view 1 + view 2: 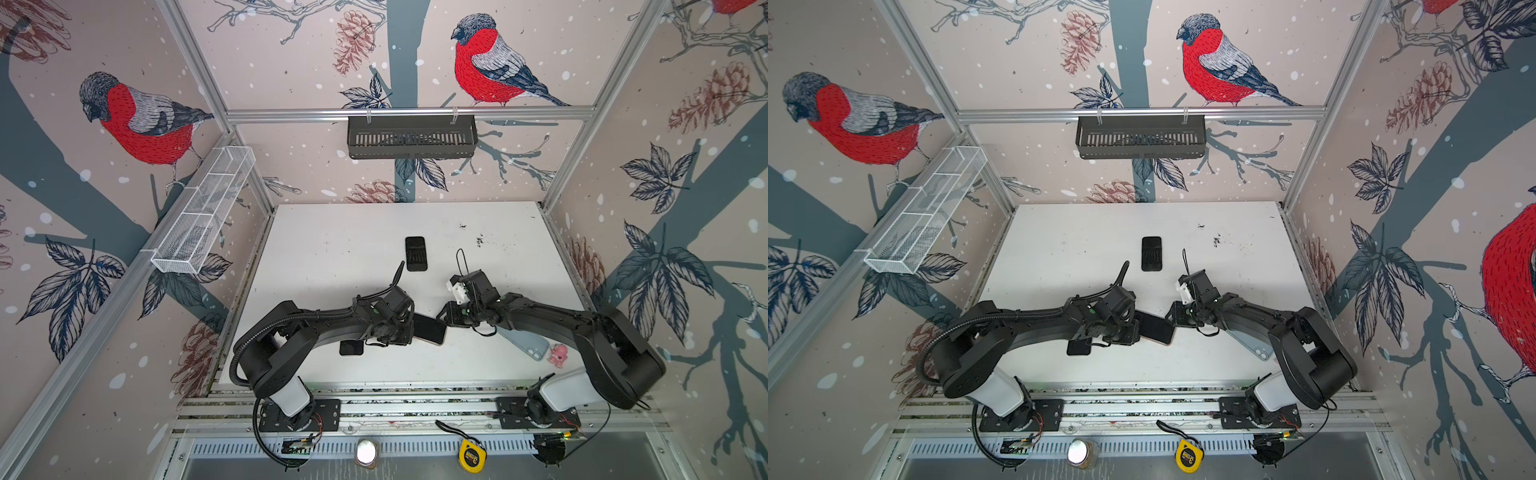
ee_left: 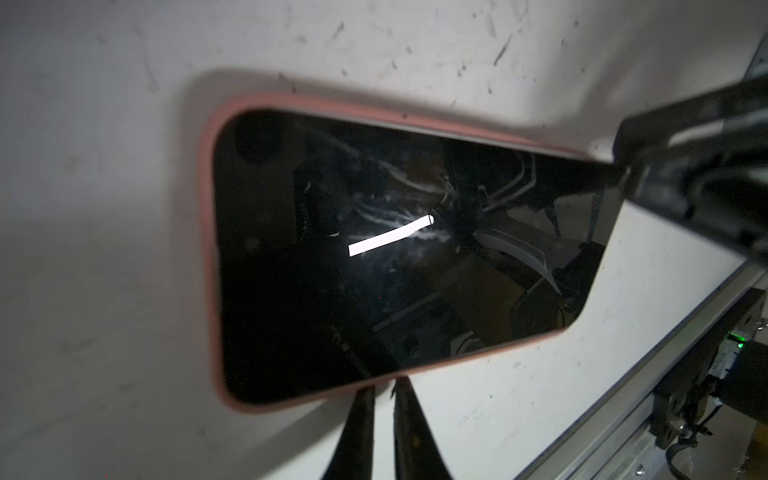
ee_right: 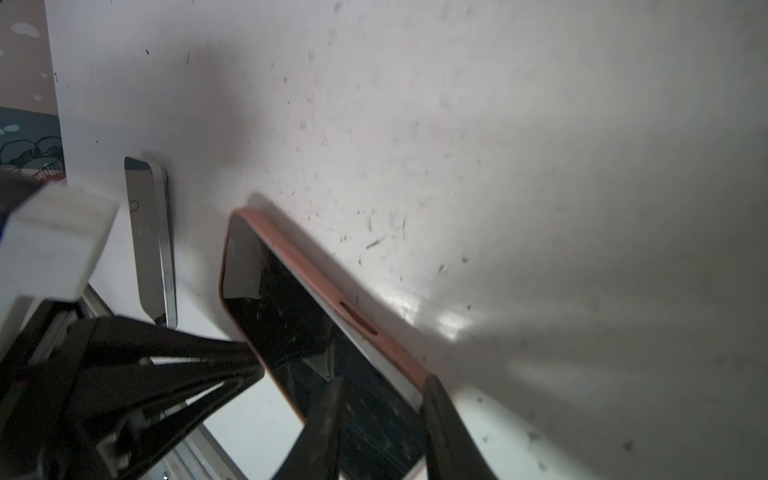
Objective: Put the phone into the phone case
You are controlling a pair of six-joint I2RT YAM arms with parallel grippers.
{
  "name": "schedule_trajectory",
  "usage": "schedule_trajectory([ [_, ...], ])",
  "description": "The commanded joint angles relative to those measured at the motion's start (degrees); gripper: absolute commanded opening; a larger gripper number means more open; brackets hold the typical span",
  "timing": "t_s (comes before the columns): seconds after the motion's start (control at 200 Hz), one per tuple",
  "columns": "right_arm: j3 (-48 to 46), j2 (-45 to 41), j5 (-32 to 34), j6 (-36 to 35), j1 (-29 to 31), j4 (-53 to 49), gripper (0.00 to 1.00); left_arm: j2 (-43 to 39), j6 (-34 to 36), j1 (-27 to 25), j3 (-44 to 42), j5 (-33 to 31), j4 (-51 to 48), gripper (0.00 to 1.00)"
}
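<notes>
While left end effector (image 2: 383, 385) sits closed against the phone case (image 2: 209, 249), right end effector (image 3: 384, 381) straddles its rim half-open.

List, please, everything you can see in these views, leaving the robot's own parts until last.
cased phone: 1, black screen in a pink case, front centre between the grippers
black phone: 1, black, middle of the table
small phone: 1, dark, beside the left gripper
blue case: 1, pale blue, front right, partly hidden
toy: 1, pink, beside the blue case
table: 1, white, scuffed
wire basket: 1, white, left wall
black basket: 1, black, back rail
tape measure: 1, yellow, front ledge
jar: 1, shiny lid, front ledge
left gripper: 1, black, shut, tips at the cased phone's edge
right gripper: 1, black, astride the cased phone's edge, grip unclear
</notes>
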Motion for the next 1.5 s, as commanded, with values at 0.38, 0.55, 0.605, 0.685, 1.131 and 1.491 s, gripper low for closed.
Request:
schedule_trajectory([
  [0.38, -2.7, -9.0, 8.4, 4.2, 6.8, -4.4, 0.28, -1.8, 2.1, 1.9, 2.1, -1.4, -3.8, 0.17],
  [0.55, -2.7, -7.3, 8.7, 3.9, 7.8, -3.9, 0.27, -2.7, 1.2, 0.2, 2.3, -1.8, -4.2, 0.21],
  [0.605, -2.8, -6.9, 8.6, 3.8, 8.0, -3.8, 0.27, -2.4, 1.0, 0.1, 2.5, -1.8, -4.1, 0.21],
  [0.685, -2.8, -6.5, 8.6, 3.8, 8.3, -3.6, 0.26, -1.4, 0.9, 0.0, 3.0, -1.8, -4.0, 0.22],
  [1.131, -3.1, -5.3, 8.6, 3.0, 8.9, -3.7, 0.20, 2.5, 1.4, -0.2, 4.3, -3.0, -5.3, 0.23],
  [1.491, -2.8, -4.1, 9.3, 2.4, 9.2, -4.0, 0.12, 2.5, 1.6, -0.3, 4.2, -2.8, -5.7, 0.23],
])
